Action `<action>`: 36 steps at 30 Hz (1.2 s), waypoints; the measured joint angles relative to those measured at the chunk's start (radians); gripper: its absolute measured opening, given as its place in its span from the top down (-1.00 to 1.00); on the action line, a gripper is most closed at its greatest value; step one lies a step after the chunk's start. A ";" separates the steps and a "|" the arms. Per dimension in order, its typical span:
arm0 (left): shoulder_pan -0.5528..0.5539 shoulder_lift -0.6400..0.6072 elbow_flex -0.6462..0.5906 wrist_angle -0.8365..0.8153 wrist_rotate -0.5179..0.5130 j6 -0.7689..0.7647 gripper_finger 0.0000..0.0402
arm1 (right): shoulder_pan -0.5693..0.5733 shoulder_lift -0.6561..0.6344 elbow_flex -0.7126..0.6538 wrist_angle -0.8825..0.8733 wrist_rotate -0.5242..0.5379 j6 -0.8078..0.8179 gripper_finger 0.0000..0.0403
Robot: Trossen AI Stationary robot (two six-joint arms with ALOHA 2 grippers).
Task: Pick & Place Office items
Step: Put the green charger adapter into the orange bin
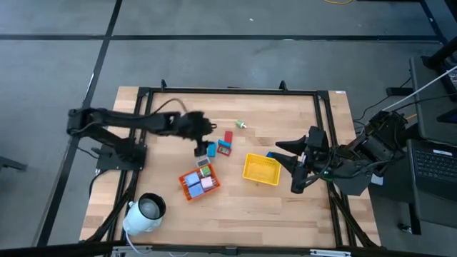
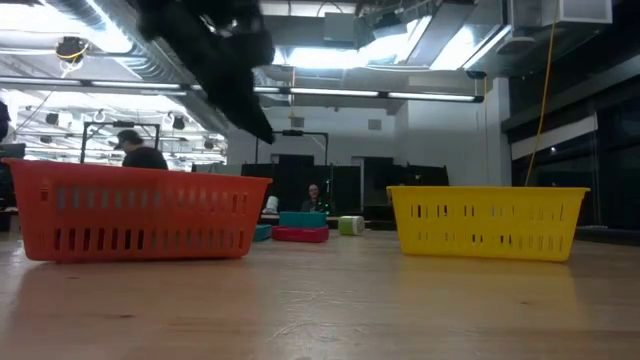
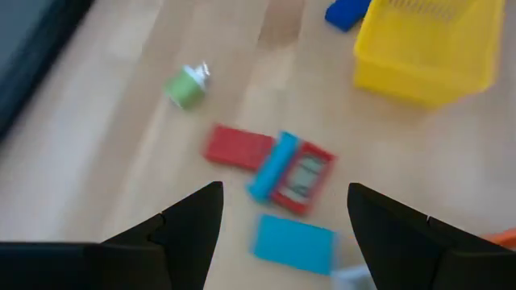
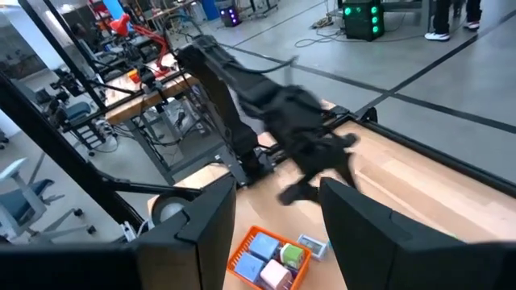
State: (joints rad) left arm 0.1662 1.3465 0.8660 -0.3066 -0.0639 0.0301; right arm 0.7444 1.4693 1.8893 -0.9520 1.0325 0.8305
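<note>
Wooden table (image 1: 285, 207) beneath left pincer (image 1: 202, 148), arm outstretched, fingers spread wide and empty over blue piece (image 3: 294, 243).

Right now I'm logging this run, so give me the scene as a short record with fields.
left gripper: open, empty, above loose pieces
right gripper: open, empty, beside yellow plastic tray
orange plastic tray: holds several small pieces
loose pieces: light blue block, red flat pieces, small green piece
white cylinder with dark hollow: at table's near left
table: light wood
</note>
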 joint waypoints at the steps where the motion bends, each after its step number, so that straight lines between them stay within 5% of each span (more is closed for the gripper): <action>1: 0.030 0.029 0.022 -0.004 0.016 0.081 -0.30 | 0.000 0.000 0.000 0.005 0.000 0.001 0.07; 8: 0.218 0.305 0.265 -0.036 0.106 0.473 -0.30 | -0.003 0.000 0.000 0.033 0.026 0.025 0.07; 16: 0.273 0.621 0.627 -0.306 0.163 0.791 -0.30 | -0.003 0.000 0.000 0.033 0.069 0.067 0.07; 36: 0.252 0.833 0.816 -0.284 0.212 0.819 -0.30 | -0.003 0.000 0.000 0.025 0.101 0.071 0.07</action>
State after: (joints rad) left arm 0.4187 2.1796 1.6821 -0.5903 0.1482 0.8494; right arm 0.7414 1.4693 1.8893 -0.9272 1.1330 0.9016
